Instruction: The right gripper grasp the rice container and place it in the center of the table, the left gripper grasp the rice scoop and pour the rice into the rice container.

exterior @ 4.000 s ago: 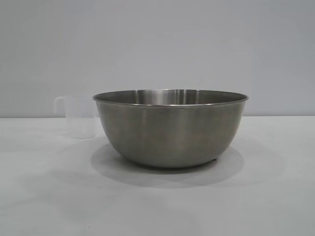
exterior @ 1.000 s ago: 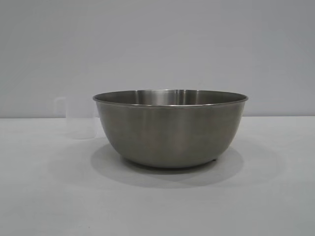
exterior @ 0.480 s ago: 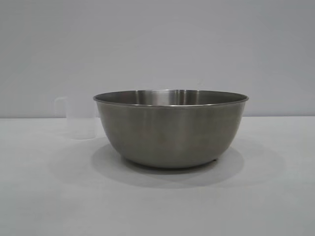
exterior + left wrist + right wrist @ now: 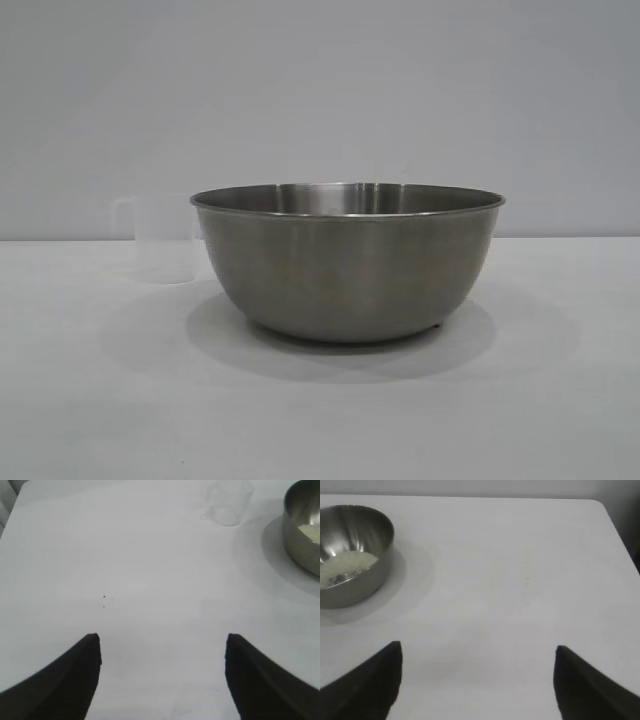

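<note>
The rice container (image 4: 347, 262), a big steel bowl, stands upright on the white table (image 4: 90, 400), in the middle of the exterior view. Pale rice (image 4: 346, 566) lies in its bottom, also glimpsed in the left wrist view as rice (image 4: 311, 531). The clear plastic rice scoop (image 4: 160, 238) stands upright on the table behind the bowl's left side, partly hidden by it; it shows faintly as the scoop (image 4: 227, 502). My left gripper (image 4: 162, 642) is open over bare table, well apart from the scoop. My right gripper (image 4: 478, 652) is open, away from the bowl (image 4: 350, 555).
A table corner and edge (image 4: 612, 525) show in the right wrist view, another table edge (image 4: 12, 505) in the left wrist view. A plain grey wall (image 4: 320, 90) stands behind the table.
</note>
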{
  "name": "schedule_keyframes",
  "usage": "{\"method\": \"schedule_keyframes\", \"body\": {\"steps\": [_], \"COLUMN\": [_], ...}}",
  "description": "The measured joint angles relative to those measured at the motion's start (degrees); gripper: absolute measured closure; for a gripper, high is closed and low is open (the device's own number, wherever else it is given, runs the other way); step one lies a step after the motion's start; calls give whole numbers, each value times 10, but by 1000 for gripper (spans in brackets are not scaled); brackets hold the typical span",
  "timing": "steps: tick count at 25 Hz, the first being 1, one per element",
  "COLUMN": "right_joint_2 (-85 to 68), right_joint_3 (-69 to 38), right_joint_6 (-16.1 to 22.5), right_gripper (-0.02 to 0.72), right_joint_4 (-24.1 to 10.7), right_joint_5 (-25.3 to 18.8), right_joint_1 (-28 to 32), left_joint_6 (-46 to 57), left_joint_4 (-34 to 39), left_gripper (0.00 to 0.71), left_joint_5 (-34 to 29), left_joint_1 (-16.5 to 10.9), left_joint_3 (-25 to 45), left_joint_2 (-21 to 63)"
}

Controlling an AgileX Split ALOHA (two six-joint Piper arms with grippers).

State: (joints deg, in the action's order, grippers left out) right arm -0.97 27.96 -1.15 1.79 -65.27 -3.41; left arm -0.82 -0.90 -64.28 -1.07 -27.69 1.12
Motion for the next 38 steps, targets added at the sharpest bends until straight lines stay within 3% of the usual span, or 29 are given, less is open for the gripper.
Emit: {"method": "schedule_keyframes", "body": {"steps": [5, 38], "right_joint_2": [0, 0], "right_joint_3": [0, 0], "right_joint_6": [0, 0], "right_gripper": [137, 137], "right_joint_4": [0, 0], "right_joint_5": [0, 0], "right_joint_1": [0, -15], "left_joint_6": [0, 0], "left_joint_4": [1, 2], "left_gripper": [249, 249], "left_joint_5": [0, 0], "left_joint_1": [-29, -29], "left_joint_3": [0, 0], "left_joint_2": [0, 0]}}
